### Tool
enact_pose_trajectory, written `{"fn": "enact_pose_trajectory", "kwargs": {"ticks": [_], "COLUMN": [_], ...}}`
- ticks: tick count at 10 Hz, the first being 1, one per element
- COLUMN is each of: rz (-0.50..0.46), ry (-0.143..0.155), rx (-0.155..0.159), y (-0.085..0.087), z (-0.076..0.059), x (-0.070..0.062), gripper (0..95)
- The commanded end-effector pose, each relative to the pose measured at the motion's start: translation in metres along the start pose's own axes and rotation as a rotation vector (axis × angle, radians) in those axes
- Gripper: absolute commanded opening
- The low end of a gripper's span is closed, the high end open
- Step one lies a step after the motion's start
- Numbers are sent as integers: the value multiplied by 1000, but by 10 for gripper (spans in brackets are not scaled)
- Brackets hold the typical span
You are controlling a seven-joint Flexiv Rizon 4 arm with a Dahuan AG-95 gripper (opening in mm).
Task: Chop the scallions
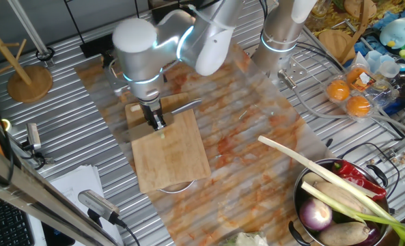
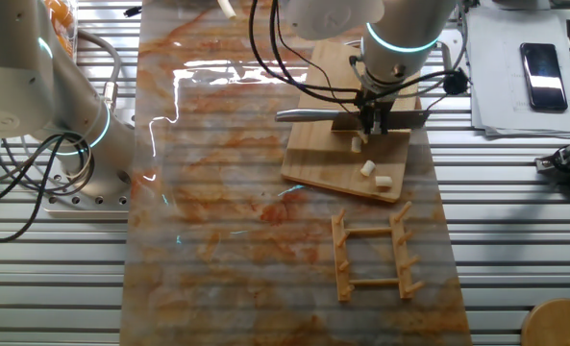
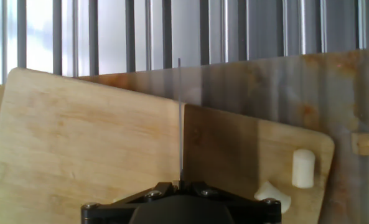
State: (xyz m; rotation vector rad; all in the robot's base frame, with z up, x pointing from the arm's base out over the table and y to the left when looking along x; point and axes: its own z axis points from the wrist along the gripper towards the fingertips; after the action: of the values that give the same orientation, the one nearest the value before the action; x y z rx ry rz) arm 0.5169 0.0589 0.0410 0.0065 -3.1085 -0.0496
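Note:
Three short cream scallions chunks (image 2: pixel 368 168) lie on the wooden cutting board (image 2: pixel 323 159); the hand view shows two of them (image 3: pixel 302 168) at the right. My gripper (image 2: pixel 373 125) stands over the board's far part, shut on a knife. The knife's blade (image 2: pixel 405 117) lies level and its handle (image 2: pixel 299 115) sticks out to the left. In the hand view the blade (image 3: pixel 180 124) shows edge-on as a thin line rising from between the jaws, left of the chunks. From the other side my gripper (image 1: pixel 156 121) stands well in from the board's (image 1: pixel 171 157) upper edge.
A metal pot (image 1: pixel 304 188) at the front right holds a purple onion (image 1: pixel 316 215), a long white stalk with green leaves (image 1: pixel 311 164) and a red pepper. A wooden rack (image 2: pixel 376 255) lies next to the board. A phone (image 2: pixel 541 62) rests on papers.

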Motion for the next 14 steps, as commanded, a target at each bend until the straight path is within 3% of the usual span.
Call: {"fn": "enact_pose_trajectory", "kwargs": {"ticks": [1,5,11,13,14], "rz": [3,-6,-16,-29,-36], "ry": [36,54,45,2,-21], "rx": [-1,1,-3,-2,-11], "y": [-1,2,-6,-7,-8], "z": [54,39,42,42,37], "x": [0,7,21,21,15], "gripper": [0,0,0,0,0]}}
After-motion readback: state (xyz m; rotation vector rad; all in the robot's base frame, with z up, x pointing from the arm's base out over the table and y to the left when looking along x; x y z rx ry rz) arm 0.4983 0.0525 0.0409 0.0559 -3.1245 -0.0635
